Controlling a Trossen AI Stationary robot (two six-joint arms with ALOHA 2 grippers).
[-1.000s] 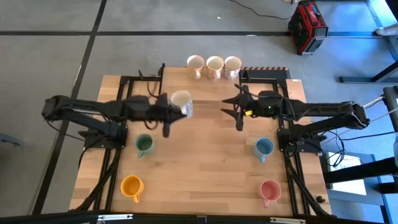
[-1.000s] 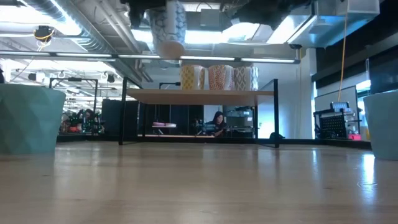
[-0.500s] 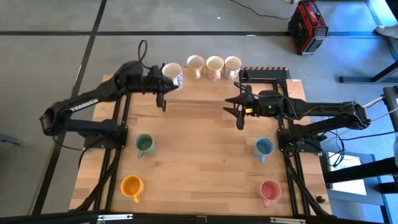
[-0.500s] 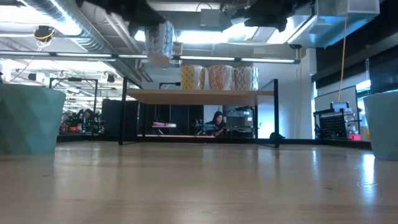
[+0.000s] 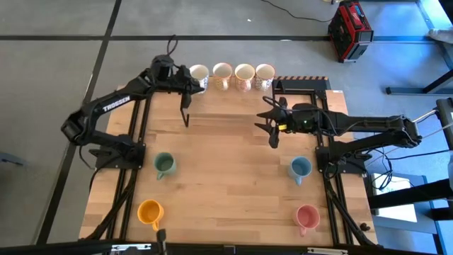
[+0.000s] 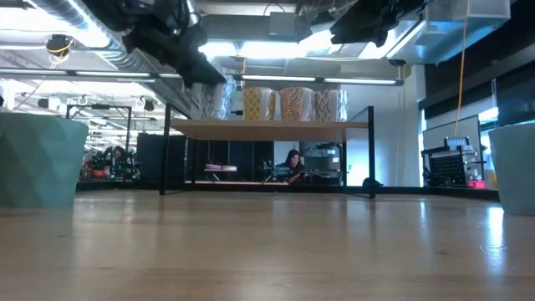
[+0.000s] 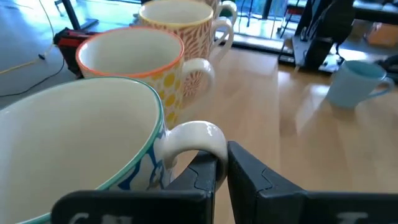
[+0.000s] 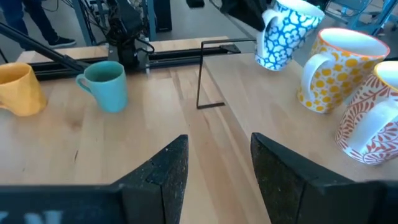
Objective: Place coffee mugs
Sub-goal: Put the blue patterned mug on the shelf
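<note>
A white mug with a blue pattern (image 5: 199, 73) sits in my left gripper (image 7: 222, 177), which is shut on its handle at the table's far edge. It is at the left end of a row of three cream patterned mugs (image 5: 244, 74). In the low view that row (image 6: 288, 104) stands on a raised wooden shelf (image 6: 267, 126). The right wrist view shows the held mug (image 8: 285, 32) tilted. My right gripper (image 5: 272, 130) hovers open over the table's middle and touches nothing. Green (image 5: 165, 165), orange (image 5: 150, 211), light blue (image 5: 300, 168) and pink (image 5: 307, 216) mugs stand on their bases on the table. My left gripper pinches the loop of the mug's handle (image 7: 200, 133) between its two fingers (image 7: 250, 180), coming from the table's near left side. The mug (image 6: 216, 99) is tilted beside the yellow-dotted mug (image 7: 163, 65). Whether its base touches the shelf I cannot tell.
The shelf stands on black legs (image 6: 167, 150) along the far edge. Black arm frames (image 5: 134, 142) run down both sides of the table. The wooden top (image 5: 226, 177) between the four coloured mugs is bare.
My left gripper has carried the blue-patterned mug from above the table's middle toward the far edge and down, bringing it beside the left end of the row of cream mugs. It has stayed shut on the handle.
</note>
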